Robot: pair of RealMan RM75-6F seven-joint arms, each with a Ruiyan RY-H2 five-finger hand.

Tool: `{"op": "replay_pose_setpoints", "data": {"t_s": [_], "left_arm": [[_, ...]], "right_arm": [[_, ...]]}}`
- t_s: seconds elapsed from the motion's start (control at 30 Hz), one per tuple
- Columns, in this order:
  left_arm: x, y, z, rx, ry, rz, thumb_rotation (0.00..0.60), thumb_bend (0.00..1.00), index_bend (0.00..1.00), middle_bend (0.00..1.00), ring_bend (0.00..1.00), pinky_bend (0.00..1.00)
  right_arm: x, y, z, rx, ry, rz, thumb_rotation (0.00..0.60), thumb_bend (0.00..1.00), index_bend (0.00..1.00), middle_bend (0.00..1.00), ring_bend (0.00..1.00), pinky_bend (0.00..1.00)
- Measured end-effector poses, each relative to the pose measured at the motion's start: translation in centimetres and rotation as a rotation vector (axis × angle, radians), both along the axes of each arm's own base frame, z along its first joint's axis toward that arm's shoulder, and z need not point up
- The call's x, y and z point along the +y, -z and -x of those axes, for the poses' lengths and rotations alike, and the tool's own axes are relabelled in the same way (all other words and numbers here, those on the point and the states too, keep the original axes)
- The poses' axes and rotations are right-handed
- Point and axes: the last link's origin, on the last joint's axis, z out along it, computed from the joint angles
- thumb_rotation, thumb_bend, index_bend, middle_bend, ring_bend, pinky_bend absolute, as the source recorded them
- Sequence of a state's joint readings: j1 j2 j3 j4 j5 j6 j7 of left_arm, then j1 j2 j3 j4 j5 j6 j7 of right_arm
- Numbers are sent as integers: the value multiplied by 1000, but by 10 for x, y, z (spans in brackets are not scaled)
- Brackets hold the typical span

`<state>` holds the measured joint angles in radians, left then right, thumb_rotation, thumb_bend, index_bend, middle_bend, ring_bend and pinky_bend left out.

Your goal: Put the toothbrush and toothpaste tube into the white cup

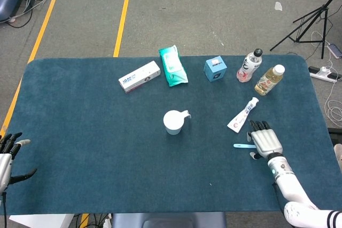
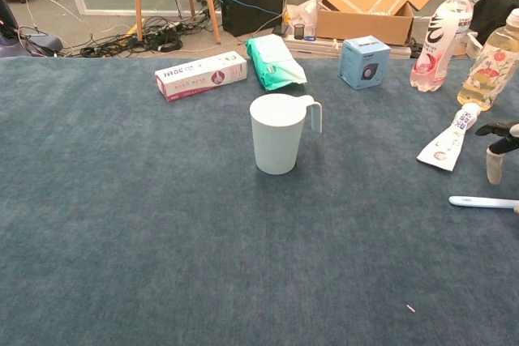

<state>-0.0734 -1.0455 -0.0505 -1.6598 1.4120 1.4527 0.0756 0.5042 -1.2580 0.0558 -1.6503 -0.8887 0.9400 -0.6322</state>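
Right hand (image 1: 265, 140) hovers over the blue table (image 1: 96, 132), fingers spread, holding nothing — it sits right above the head end of the toothbrush (image 1: 243, 146), which lies flat on the cloth. Can't tell if a finger touches it. Toothpaste tube (image 1: 243, 115) lies just beyond, cap end angled toward the two bottles (image 1: 268, 80). White cup (image 1: 173, 122) stands upright mid-table, well apart from both. Left hand (image 1: 6, 156) hovers at the near left edge — fingers apart, nothing in it.
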Motion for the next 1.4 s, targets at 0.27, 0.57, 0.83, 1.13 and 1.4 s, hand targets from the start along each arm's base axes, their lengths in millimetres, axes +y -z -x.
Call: {"op": "replay_pose_setpoints", "data": {"t_s": [0.27,0.57,0.83,1.13,1.4], "left_arm": [[0,0,0,1,-1,1,600,0,252,141,92,28],[-1,0,0,2,-3,3,600,0,252,141,92,33],[-1,-1,0,-1,-5,1,600,0,252,141,92,46],[-1,-1,0,0,-4,2,600,0,252,141,92,55],[-1,-1,0,0,-6,1,600,0,252,141,92,68]], "right_arm": [[-2,5,4,13,-7,0,600,159,473,0,0,37],[-9,14,6,41,-34,21,600,207,472,0,0,37],[-11,23,6,47,-35,0,600,216,473,0,0,37],[-6,28,6,66,-55,-11,600,219,473,0,0,37],[-6,31,8,89,-70,-5,600,239,480,0,0,37]]}}
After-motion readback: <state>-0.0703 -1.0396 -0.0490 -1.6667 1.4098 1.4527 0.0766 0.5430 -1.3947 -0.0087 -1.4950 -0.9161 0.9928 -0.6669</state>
